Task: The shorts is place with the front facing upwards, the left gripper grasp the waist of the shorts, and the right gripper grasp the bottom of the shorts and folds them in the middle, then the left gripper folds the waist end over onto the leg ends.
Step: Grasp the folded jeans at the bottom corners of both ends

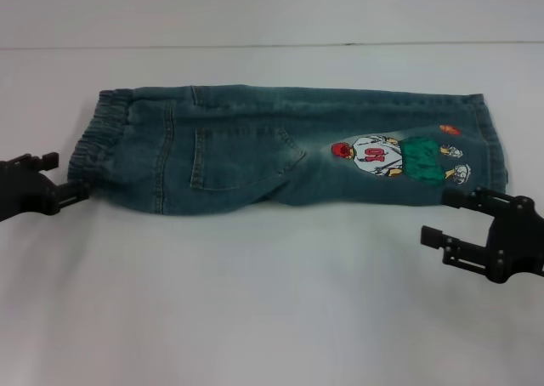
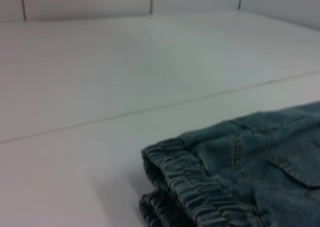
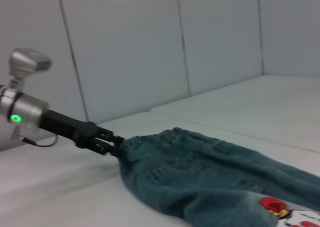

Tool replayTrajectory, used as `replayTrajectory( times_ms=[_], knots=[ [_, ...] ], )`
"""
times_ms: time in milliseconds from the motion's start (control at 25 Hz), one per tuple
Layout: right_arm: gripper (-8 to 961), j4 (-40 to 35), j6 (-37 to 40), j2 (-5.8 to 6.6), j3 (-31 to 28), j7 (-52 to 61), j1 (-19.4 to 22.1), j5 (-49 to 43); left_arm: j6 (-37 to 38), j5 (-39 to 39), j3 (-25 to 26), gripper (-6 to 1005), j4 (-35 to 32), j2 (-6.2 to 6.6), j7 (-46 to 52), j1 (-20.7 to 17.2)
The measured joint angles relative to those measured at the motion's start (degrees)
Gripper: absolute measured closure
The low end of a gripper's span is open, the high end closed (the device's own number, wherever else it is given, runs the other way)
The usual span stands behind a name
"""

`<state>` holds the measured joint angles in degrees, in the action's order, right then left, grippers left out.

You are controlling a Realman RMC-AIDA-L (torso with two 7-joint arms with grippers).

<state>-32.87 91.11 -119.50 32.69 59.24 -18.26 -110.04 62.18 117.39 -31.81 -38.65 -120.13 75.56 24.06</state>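
Observation:
The denim shorts point(image 1: 255, 152) lie folded lengthwise on the white table, with a back pocket and a cartoon print point(image 1: 399, 158) facing up. The elastic waist point(image 1: 100, 139) points left and the leg ends point(image 1: 489, 144) point right. My left gripper point(image 1: 66, 175) is at the waist's near corner, open, with one fingertip point(image 1: 83, 190) touching the cloth. It also shows across the table as the left gripper point(image 3: 112, 144). The waistband point(image 2: 200, 192) shows up close at the lower right of the left wrist view. My right gripper point(image 1: 442, 216) is open, just in front of the leg ends and apart from them.
The white table point(image 1: 255, 301) stretches bare in front of the shorts. A seam line point(image 1: 272, 44) runs across it behind them. White walls point(image 3: 150, 47) close off the far side.

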Motion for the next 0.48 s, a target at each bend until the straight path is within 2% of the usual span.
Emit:
replayTrajectory(
  times_ms=[160, 480],
  knots=[
    [225, 0.8, 0.1, -0.03, 0.9, 0.0, -0.6, 0.0, -1.1, 2.7, -0.2, 263, 1.0, 0.65, 0.6, 1.3],
    [227, 1.0, 0.1, -0.03, 1.9, 0.4, -1.1, -0.1, -1.2, 5.7, -0.6, 266, 0.9, 0.99, 1.3, 2.2]
  ],
)
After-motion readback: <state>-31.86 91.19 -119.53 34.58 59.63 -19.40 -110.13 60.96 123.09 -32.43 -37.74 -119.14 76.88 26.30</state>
